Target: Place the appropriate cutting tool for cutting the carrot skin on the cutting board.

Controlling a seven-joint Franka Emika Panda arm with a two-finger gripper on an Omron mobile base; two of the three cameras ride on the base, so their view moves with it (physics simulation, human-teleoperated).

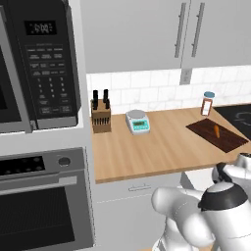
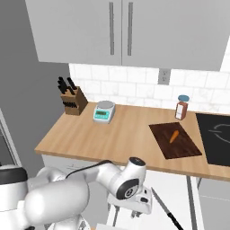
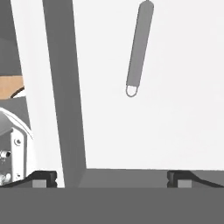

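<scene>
A small orange carrot (image 1: 216,130) (image 2: 174,136) lies on the dark brown cutting board (image 1: 223,140) (image 2: 179,148), which rests on the right part of the wooden counter. My gripper (image 2: 126,215) (image 3: 112,179) hangs below the counter's front edge, facing down into an open white drawer. Its fingertips (image 3: 43,177) stand wide apart, open, with nothing between them. A slim grey peeler in the drawer is ahead of the hand. A knife block (image 1: 100,116) (image 2: 72,101) with dark-handled knives stands at the counter's back left.
A kitchen scale (image 1: 138,121) (image 2: 104,111) sits beside the knife block. An orange-red spice jar with a blue cap (image 1: 208,103) (image 2: 181,108) stands behind the board. A black cooktop (image 1: 238,115) (image 2: 218,134) lies to the right. Microwave (image 1: 44,59) and oven (image 1: 44,201) stand left.
</scene>
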